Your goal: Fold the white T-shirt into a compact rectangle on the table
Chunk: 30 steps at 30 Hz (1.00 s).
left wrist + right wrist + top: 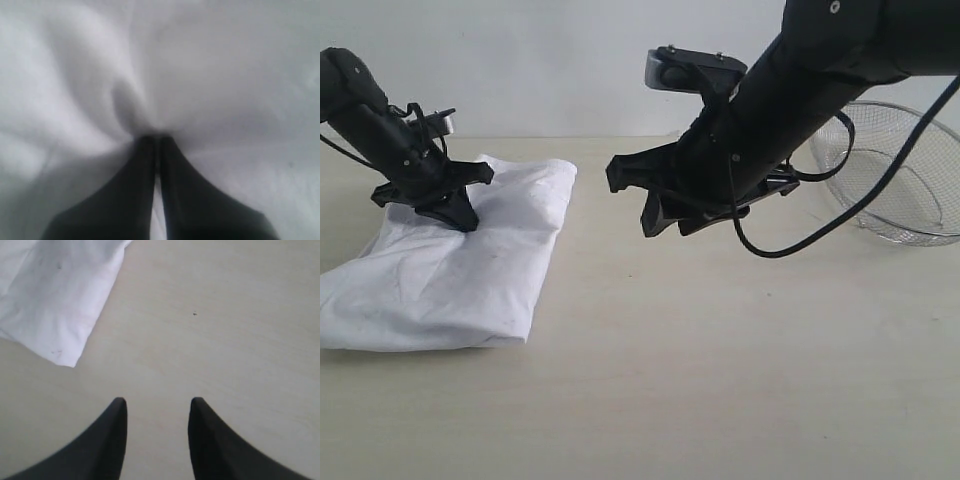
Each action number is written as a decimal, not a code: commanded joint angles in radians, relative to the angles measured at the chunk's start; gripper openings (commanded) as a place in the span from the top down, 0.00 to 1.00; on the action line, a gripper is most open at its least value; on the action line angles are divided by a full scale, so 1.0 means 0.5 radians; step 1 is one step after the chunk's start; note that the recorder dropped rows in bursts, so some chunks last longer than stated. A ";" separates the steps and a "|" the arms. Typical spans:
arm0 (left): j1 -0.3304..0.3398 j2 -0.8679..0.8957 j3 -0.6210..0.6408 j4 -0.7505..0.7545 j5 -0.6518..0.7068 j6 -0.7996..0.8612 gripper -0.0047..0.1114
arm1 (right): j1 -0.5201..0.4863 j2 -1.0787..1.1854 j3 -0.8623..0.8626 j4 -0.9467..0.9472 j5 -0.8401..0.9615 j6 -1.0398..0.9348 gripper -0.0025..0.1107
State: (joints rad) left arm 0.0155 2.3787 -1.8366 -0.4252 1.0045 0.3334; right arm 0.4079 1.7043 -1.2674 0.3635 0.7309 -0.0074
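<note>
We find the white T-shirt (450, 270) lying folded in a thick, roughly rectangular bundle on the left part of the desk (720, 350), plain white side up, with its near edge rumpled and its far right corner raised in a soft ridge.

The left claw (455, 215) is set down on the far half of the bundle. In the left wrist view, the left claw (156, 137) has its two dark fingers (130, 200) pressed together. The cloth puckers into creases that converge at the tips, so we read this as a closed pinch on a fold of the white T-shirt (225, 75).

The right claw (635, 200) hangs above the bare desk, just to the right of the shirt and apart from it. In the right wrist view, the right claw (157, 402) has its jaws parted with only the desk surface (225, 340) between them; it holds nothing. One corner of the white T-shirt (55, 300) lies ahead of it.

A silver wire-mesh basket (900, 170) stands at the far right of the desk, well apart from the shirt.
</note>
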 commanded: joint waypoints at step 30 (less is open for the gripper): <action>0.249 0.128 -0.264 0.053 -0.183 -0.128 0.92 | -0.015 -0.036 0.004 0.002 0.054 -0.042 0.67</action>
State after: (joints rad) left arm 0.1376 2.4164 -1.9148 -0.3897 0.9280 0.2575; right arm 0.4079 1.7005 -1.2674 0.3588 0.7513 -0.0217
